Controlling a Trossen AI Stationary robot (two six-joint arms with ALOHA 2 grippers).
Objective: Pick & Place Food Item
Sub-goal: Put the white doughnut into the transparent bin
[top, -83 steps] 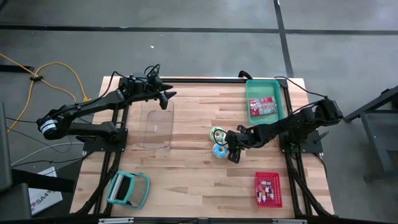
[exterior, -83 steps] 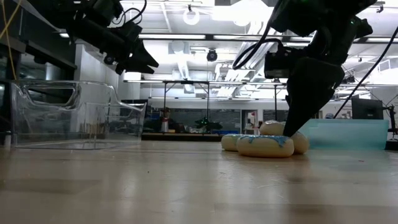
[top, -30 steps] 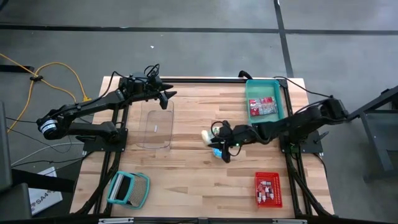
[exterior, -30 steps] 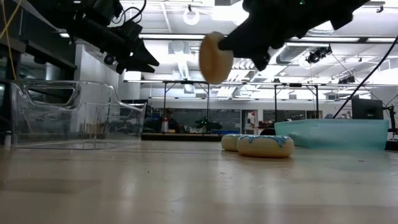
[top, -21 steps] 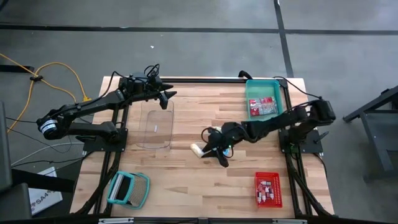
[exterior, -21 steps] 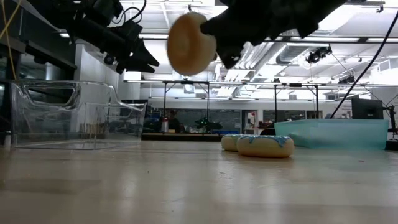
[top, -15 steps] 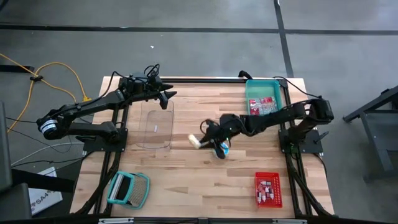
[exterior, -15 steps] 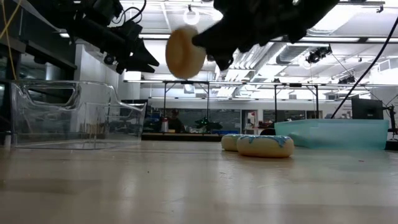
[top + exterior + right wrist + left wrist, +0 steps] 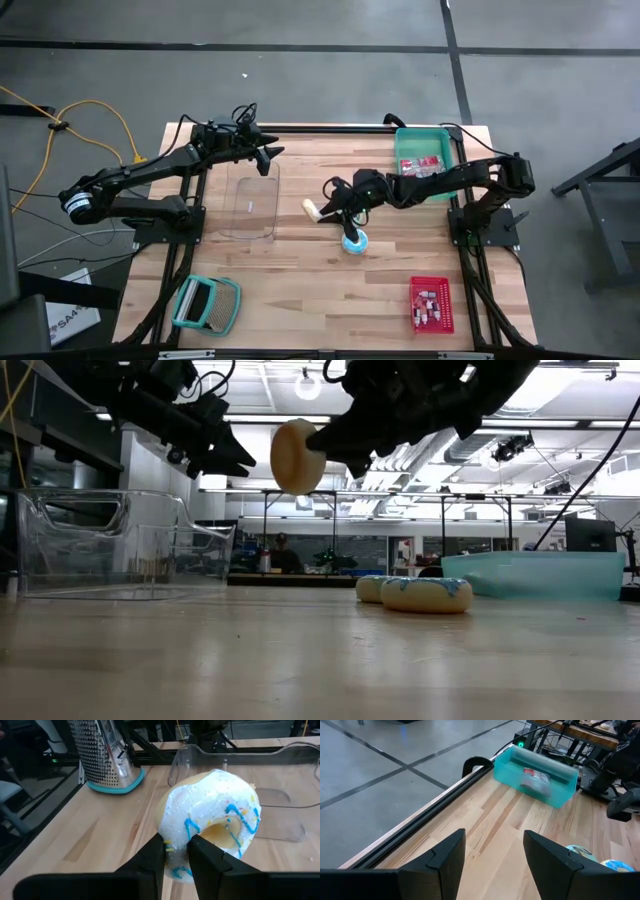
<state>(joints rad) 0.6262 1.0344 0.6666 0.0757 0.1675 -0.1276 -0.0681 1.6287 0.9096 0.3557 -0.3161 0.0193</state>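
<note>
Donut (image 9: 210,825), white-iced with blue squiggles, sits pinched in right gripper (image 9: 176,851) above table (image 9: 300,270).

Bright overhead ceiling lights (image 9: 308,385), arms backlit to silhouettes in low view; soft shadows, bkgd blurred.

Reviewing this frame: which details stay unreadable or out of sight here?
- Packets in the teal bin: labels too small in the high view, blurred in the left wrist view.
- Contents of the red basket: too small, high view.
- Donuts on the table: count unclear; they overlap in the low view, and the right arm partly covers them from above.
- Held donut: its edge inside the right tool is covered by the fingers.
</note>
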